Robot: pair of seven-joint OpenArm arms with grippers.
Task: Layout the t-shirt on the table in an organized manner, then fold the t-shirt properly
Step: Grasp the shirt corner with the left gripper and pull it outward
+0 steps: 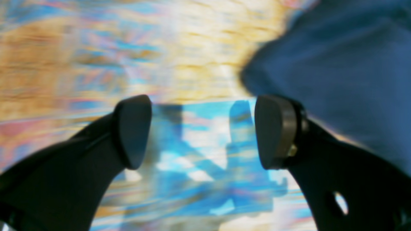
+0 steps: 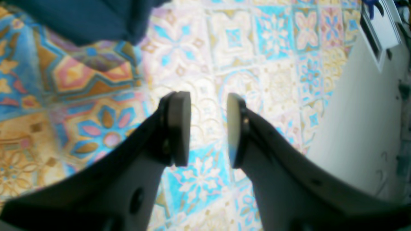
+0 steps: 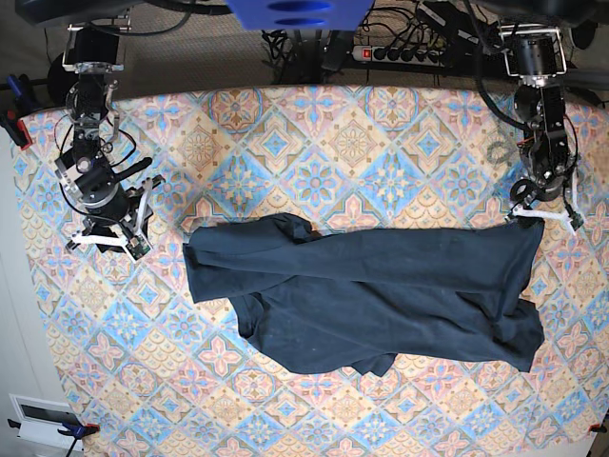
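In your left wrist view the picture is smeared by blur, but you can make out the left gripper (image 1: 203, 131) with its two dark pads (image 1: 133, 131) spread wide apart and only patterned cloth of the table (image 1: 96, 64) between them. Nothing is gripped. The t-shirt (image 1: 337, 64) fills the upper right of this view, and its dark edge lies just above and behind the right-hand pad; you cannot tell from here whether that pad touches the fabric.

In your right wrist view the right gripper (image 2: 208, 130) shows a moderate gap between its pads (image 2: 179, 128), narrower than the other arm's, and that gap is empty, with bare tile pattern of the table (image 2: 257, 48) showing through. A fold of the t-shirt (image 2: 80, 19) sits in the top left corner, well apart from the fingertips. The table's edge runs down the right side.

In your base view the t-shirt (image 3: 371, 290) lies spread crosswise over the middle of the table (image 3: 314, 124), rumpled, with folds near its left end and a bunched hem at the bottom. The left gripper (image 3: 544, 217) hangs at the shirt's upper right corner, right at the fabric's edge. The right gripper (image 3: 109, 238) stands off the shirt's left end, near it but clear of the cloth.
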